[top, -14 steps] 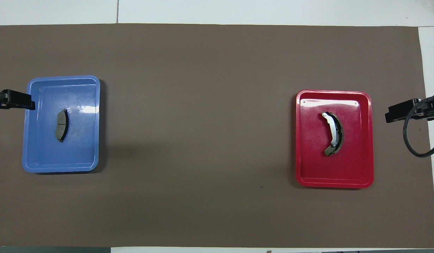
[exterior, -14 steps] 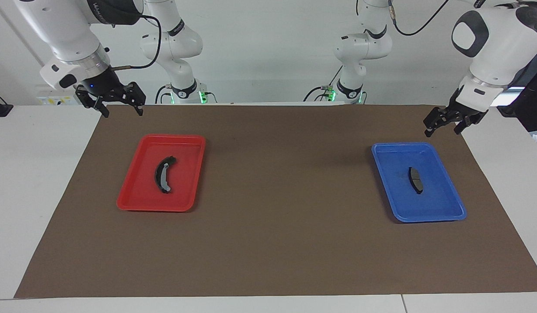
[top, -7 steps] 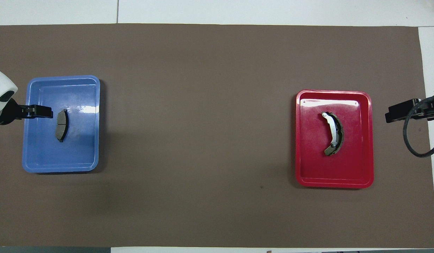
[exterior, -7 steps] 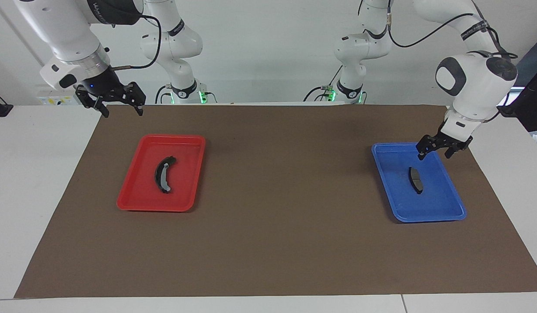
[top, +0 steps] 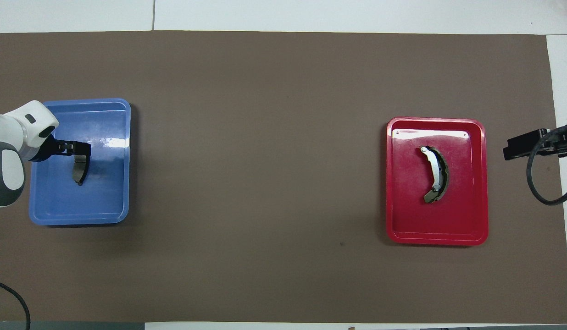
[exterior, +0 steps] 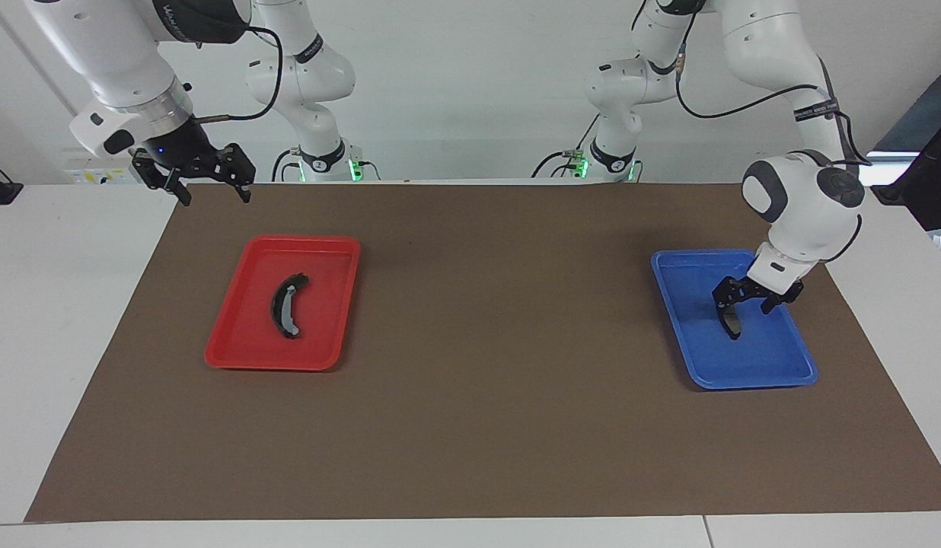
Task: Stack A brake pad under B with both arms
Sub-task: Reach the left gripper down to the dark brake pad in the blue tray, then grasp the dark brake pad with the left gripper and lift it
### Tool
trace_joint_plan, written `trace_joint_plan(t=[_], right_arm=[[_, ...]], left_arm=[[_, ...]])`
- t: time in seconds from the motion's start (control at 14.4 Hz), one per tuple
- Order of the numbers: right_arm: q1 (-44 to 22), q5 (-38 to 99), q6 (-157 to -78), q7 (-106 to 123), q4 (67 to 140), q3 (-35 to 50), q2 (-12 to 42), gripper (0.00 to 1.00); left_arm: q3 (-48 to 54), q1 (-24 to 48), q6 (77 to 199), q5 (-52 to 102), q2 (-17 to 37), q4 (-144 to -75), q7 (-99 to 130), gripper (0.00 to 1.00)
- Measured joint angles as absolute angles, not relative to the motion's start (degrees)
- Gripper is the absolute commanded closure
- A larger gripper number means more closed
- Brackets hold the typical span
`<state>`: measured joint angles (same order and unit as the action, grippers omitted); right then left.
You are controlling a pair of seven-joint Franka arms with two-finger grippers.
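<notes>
The A brake pad [exterior: 733,325], short and dark grey, lies in the blue tray [exterior: 744,380] at the left arm's end; it also shows in the overhead view [top: 79,173]. My left gripper [exterior: 744,307] is open and low in the tray, over the pad's end farther from the robots, with a finger on each side; it also shows in the overhead view [top: 81,152]. B [exterior: 286,304], the long black crescent with a grey strip, lies in the red tray [exterior: 272,364]; it also shows in the overhead view [top: 436,174]. My right gripper [exterior: 212,190] is open and waits in the air over the mat beside the red tray.
A brown mat [exterior: 486,342] covers the table between the two trays. The blue tray [top: 77,220] and the red tray [top: 437,240] stand far apart at the table's two ends. The right arm's black cable [top: 540,183] hangs beside the red tray.
My left arm has swung in from beside the blue tray and come down over the short pad's farther end. The right arm and both pads have not moved.
</notes>
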<state>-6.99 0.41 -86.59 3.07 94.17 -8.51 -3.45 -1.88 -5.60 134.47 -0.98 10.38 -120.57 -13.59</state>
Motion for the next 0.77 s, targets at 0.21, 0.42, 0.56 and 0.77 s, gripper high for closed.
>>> trace_joint_plan(t=[0.21,0.42,0.56,0.77], right_arm=[[-7.0,0.4,-86.6,3.1,94.2,-8.5,-3.4,0.0],[-7.0,0.4,-86.6,3.1,94.2,-8.5,-3.4,0.0],[-7.0,0.4,-86.6,3.1,94.2,-8.5,-3.4,0.0],[-7.0,0.4,-86.6,3.1,94.2,-8.5,-3.4,0.0]], left_arm=[[-1.9,-6.6,138.9,-1.0,10.5,-124.4,-15.9,0.03],[-1.9,-7.7,140.1,-1.0,10.9,-125.4,-16.9,0.07],[-1.9,-7.7,140.1,-1.0,10.9,-125.4,-16.9,0.24],[-1.7,-7.7,140.1,-1.0,10.9,-126.2,-16.9,0.39]])
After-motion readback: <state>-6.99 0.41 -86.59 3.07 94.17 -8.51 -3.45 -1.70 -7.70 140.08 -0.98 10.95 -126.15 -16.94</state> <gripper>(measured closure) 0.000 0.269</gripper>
